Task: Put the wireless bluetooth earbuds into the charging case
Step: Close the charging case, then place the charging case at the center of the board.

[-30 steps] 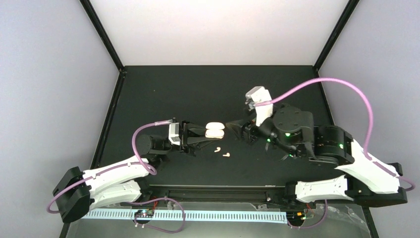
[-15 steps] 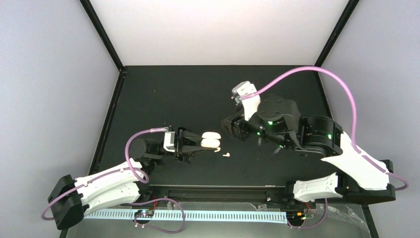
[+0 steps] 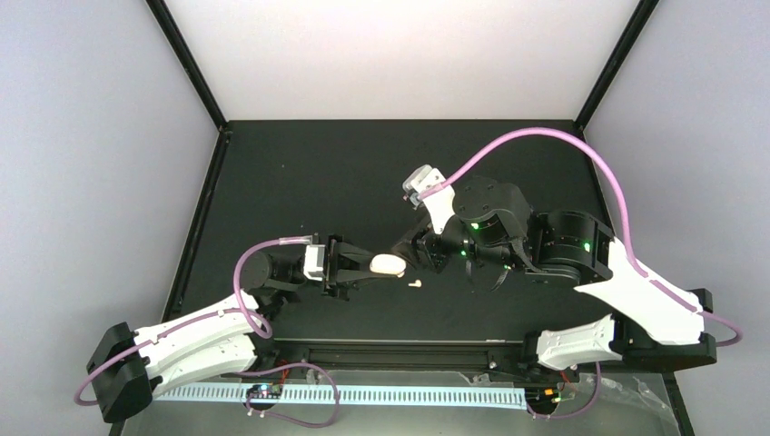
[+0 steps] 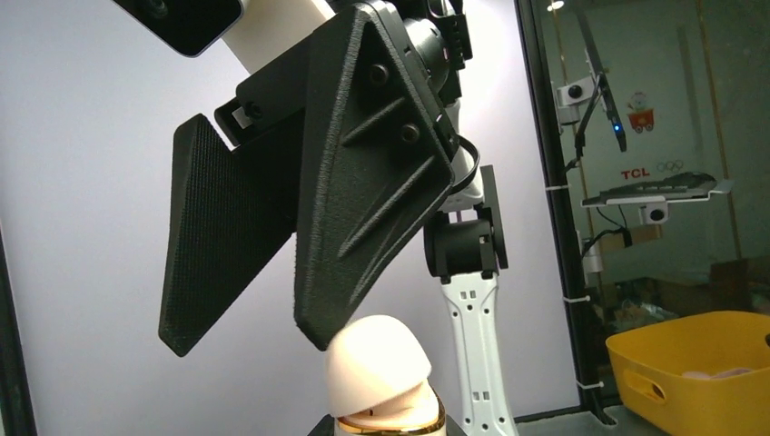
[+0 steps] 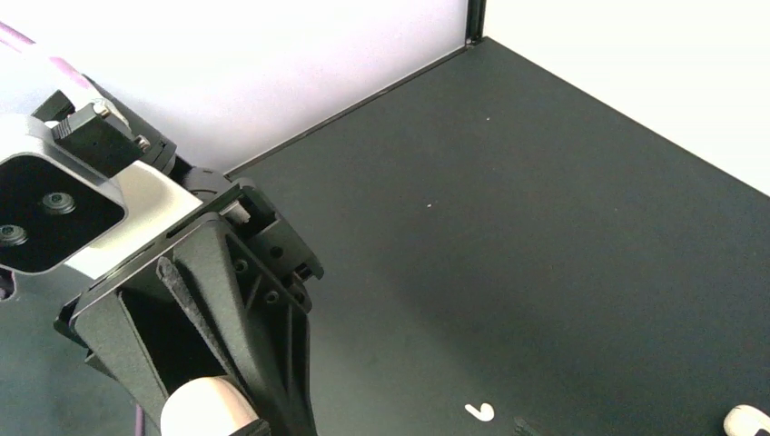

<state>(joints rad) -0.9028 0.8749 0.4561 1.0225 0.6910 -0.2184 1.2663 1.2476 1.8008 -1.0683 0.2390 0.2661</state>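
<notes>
While clamping the case (image 3: 389, 264) tight in the left claw (image 3: 374, 265), has drawn it nearer the bases over the last second and tipped it, so as to show from above as one cream lobe rather than two. Has also swung the right claw (image 3: 406, 247) left and down to meet it. From the left wrist: right claw's jaws apart, nothing between them, one fingertip (image 4: 318, 331) touching the domed lid (image 4: 377, 359) just above the gold rim (image 4: 392, 421). Reads as pressing or prising at the lid; cannot tell whether to open or to shut. Means no loading yet: calls first for an open case, then a free claw for the pick-up. Leaves one earbud (image 3: 415, 284) loose on the table (image 3: 363, 173), just beside the case, toward the bases and the right arm. Cannot find a second from above; maybe the white scrap (image 5: 749, 419) at the lower right edge of the right wrist view, too cropped to tell. Matte black surface, black-framed, with pale walls (image 3: 399, 54) on three sides. Past the glass, from the left wrist: a yellow bin (image 4: 699, 363), a screen (image 4: 649, 189) on a stand, lab clutter.
</notes>
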